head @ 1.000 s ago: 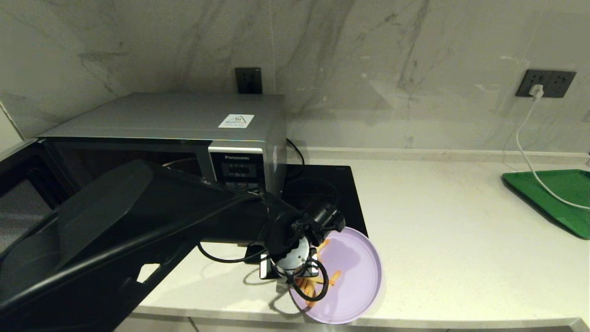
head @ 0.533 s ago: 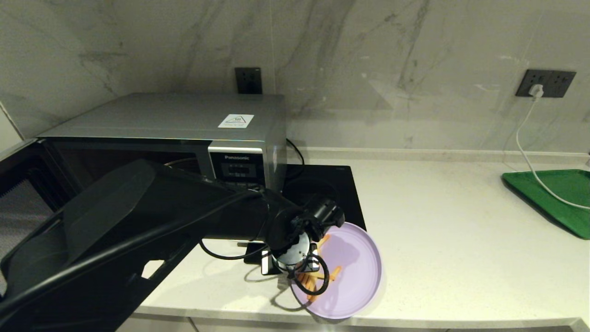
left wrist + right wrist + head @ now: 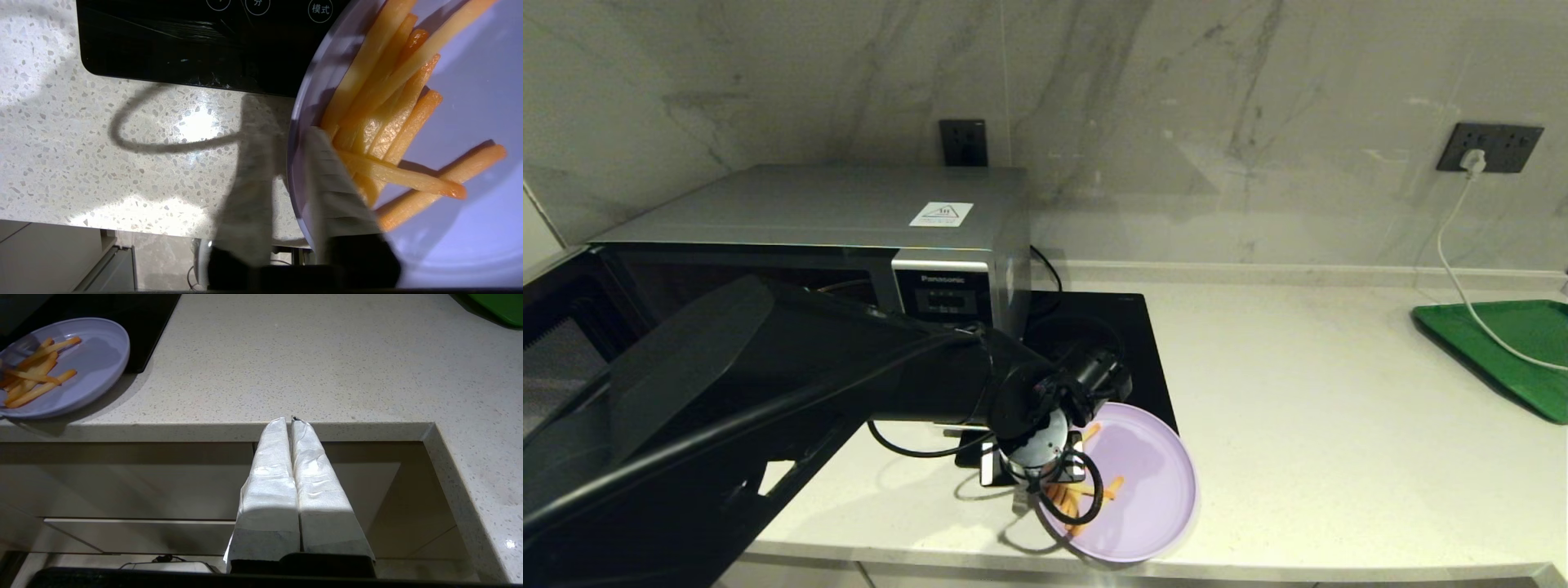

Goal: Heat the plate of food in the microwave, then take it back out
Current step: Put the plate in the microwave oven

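Note:
The lilac plate of food (image 3: pixel 1143 482) lies at the counter's front edge, its far side over the hob's corner, with orange fries (image 3: pixel 392 106) near its left rim. My left gripper (image 3: pixel 284 130) points down at that rim, open. One finger lies on the plate beside the fries and the other stands outside the rim with a gap. In the head view the wrist (image 3: pixel 1037 433) hides the fingers. The silver microwave (image 3: pixel 849 212) stands behind my left arm with its door (image 3: pixel 556 343) swung open. My right gripper (image 3: pixel 289 419) hangs shut and empty below the counter's front edge.
A black induction hob (image 3: pixel 1111 343) lies right of the microwave. A green tray (image 3: pixel 1503 351) sits at the far right with a white cable (image 3: pixel 1454 261) running onto it from a wall socket. The counter's front edge (image 3: pixel 245 430) runs just under the plate.
The left gripper's fingers have parted from the plate's rim. The plate is still at the front edge, and the left wrist has hardly moved.

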You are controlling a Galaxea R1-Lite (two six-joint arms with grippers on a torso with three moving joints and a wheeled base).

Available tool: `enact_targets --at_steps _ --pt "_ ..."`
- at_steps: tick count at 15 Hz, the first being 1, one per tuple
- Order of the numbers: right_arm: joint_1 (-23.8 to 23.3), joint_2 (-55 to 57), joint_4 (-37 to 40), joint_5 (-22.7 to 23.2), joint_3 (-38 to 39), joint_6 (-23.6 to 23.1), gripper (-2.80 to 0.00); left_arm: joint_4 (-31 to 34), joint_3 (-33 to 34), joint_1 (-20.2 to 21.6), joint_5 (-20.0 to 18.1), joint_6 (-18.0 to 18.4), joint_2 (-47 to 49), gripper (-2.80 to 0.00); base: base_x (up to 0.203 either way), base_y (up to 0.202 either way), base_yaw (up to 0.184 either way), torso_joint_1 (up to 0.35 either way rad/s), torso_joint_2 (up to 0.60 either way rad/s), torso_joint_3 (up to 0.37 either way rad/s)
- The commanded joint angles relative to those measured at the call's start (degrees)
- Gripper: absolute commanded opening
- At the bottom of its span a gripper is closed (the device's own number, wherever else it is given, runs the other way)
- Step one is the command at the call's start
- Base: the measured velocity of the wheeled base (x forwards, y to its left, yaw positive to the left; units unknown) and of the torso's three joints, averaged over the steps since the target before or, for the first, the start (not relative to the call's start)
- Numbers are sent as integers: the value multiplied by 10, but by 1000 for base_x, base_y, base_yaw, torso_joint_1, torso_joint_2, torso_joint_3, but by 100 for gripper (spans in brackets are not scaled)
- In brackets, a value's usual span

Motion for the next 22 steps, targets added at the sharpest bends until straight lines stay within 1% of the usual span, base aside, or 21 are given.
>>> enact_targets --at_steps 1,8,15,22 --pt "0 0 1 0 0 0 -280 2 -1 1 2 -4 -2 0 0 0 0 0 0 0" --pt "0 0 1 0 0 0 -280 1 1 4 2 -10 7 0 0 0 0 0 0 0" --pt "0 0 1 0 0 0 -280 -1 -4 34 2 -11 13 0 0 0 0 0 0 0" --pt "0 0 1 0 0 0 -280 -1 -2 31 3 -10 14 0 0 0 0 0 0 0"
